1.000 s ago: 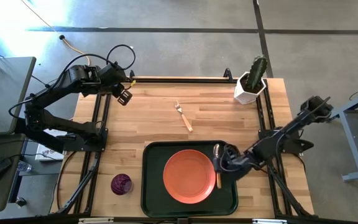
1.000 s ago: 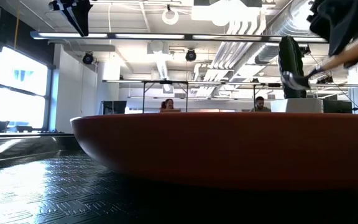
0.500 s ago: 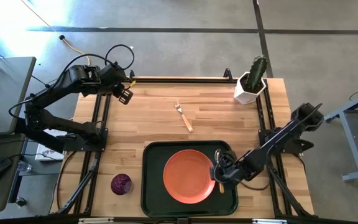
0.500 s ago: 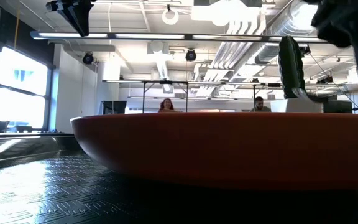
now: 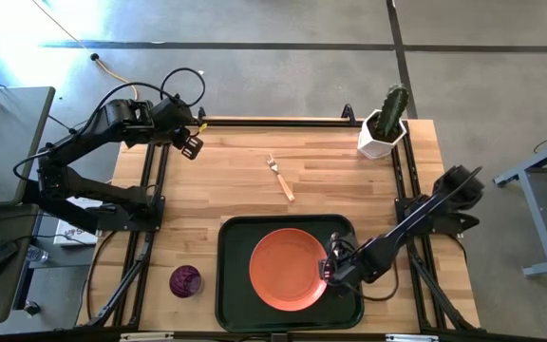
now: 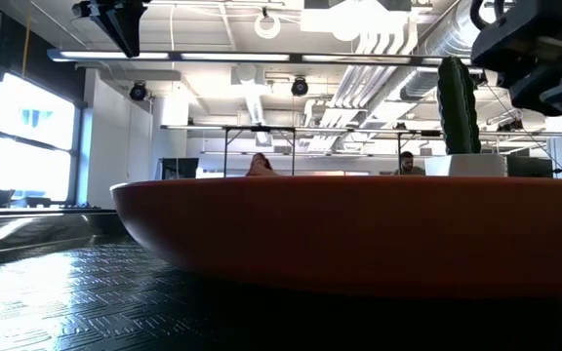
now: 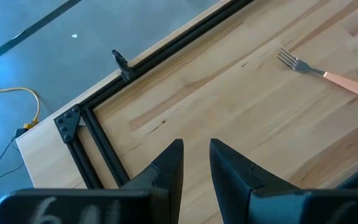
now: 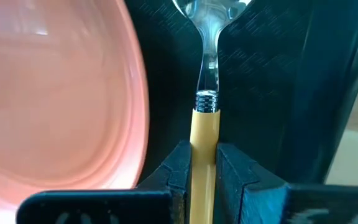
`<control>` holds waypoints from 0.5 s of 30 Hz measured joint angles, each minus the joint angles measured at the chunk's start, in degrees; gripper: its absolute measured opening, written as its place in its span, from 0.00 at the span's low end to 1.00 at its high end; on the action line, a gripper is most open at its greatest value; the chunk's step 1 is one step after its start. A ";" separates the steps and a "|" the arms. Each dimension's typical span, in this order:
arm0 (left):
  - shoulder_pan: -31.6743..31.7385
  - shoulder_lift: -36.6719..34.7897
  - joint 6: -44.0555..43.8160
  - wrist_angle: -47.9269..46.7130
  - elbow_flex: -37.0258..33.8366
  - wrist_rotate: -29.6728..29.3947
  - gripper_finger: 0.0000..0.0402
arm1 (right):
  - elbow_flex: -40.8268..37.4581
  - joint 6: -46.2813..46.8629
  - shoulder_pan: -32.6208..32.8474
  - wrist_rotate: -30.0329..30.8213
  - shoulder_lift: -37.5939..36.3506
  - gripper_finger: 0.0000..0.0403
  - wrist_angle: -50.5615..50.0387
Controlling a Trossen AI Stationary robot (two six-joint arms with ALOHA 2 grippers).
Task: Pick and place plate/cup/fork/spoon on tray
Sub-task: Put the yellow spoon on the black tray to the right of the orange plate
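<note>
Spoon (image 8: 206,93), silver-bowled with a light wooden handle, lies in the dark green ribbed plastic tray (image 5: 235,285) beside the glossy round orange-red plate (image 5: 286,269), right gripper (image 8: 202,163) clamped on its handle. Left gripper (image 7: 194,162) hovers slightly apart over bare wooden table (image 5: 235,185).

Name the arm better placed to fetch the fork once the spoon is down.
Left, probably. The left gripper hangs free over the table's far left, with the fork in its wrist view. The right gripper is shut on the spoon over the tray.
</note>
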 joint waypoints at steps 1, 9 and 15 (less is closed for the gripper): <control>0.00 0.00 0.01 0.01 0.00 0.00 0.17 | 0.00 -0.21 0.00 0.31 0.37 0.07 -0.02; 0.01 0.00 0.02 0.22 0.00 -0.03 0.17 | 0.00 0.03 0.00 -0.60 3.20 0.07 2.13; 0.01 0.00 0.04 0.21 0.00 -0.06 0.17 | 0.00 0.02 -0.39 -1.47 4.12 0.07 4.28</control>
